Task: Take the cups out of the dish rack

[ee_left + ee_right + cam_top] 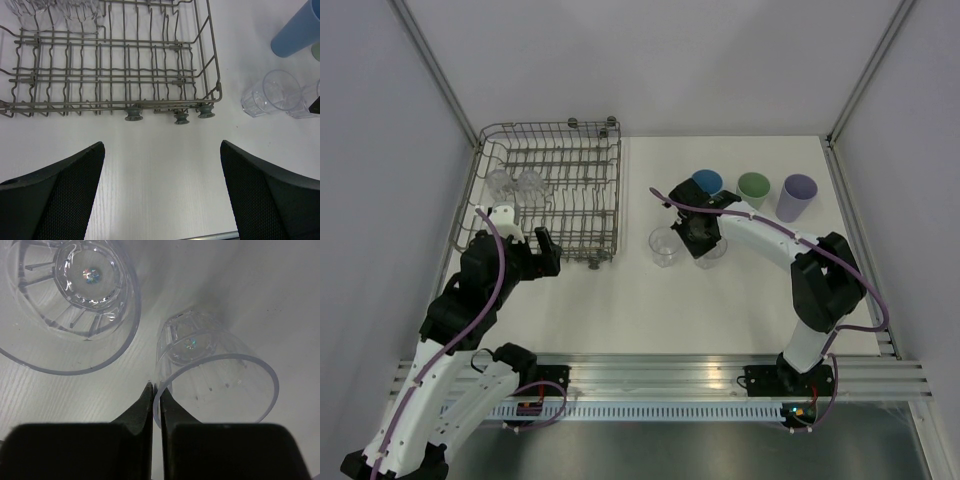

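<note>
My right gripper (pixel 156 390) pinches the rim of a clear cup (pixel 215 380) on the surface (pixel 60 400) beside a second clear cup (pixel 70 300), while my left gripper (pixel 162 190) hangs open before the dish rack (pixel 105 104), two more clear cups (pixel 500 183) in its far left corner.

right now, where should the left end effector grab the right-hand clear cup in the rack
Likely from above, near its top: the dish rack wires fence the clear cup in, and a second cup sits close on its left, so close the left end effector on its near and far sides.
</note>
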Robot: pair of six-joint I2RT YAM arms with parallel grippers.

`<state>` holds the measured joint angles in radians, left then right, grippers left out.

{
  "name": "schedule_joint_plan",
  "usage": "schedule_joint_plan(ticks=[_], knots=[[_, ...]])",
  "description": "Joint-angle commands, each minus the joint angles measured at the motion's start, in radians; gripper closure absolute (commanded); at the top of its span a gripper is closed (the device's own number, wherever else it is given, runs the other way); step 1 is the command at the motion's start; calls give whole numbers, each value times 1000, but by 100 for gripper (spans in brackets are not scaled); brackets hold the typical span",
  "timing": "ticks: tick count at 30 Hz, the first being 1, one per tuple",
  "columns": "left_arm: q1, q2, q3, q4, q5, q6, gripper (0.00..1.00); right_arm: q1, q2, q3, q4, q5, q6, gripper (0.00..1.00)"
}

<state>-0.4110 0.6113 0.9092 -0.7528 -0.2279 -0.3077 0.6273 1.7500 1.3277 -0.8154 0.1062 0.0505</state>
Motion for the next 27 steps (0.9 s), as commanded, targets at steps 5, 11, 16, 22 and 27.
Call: schedule_joint_plan(ticks=[5, 11, 16, 22, 27], knots=[[0, -8, -10, 43, 7, 7, 0, -9, 8, 45, 31, 6, -17, 84], [0, -12, -9, 43, 10, 10, 0, -11, -14, 45, 25, -29, -20, 74], [-2, -4, -6, 43, 2, 12, 0, -9, -50, 51, 12, -17, -14, 68], [0, 54, 23, 23, -43, -34, 0, -9, -133, 80, -33, -2, 14, 64], [0, 154, 128, -22, -146, -118, 0, -9, -259, 105, -59, 0, 25, 56]])
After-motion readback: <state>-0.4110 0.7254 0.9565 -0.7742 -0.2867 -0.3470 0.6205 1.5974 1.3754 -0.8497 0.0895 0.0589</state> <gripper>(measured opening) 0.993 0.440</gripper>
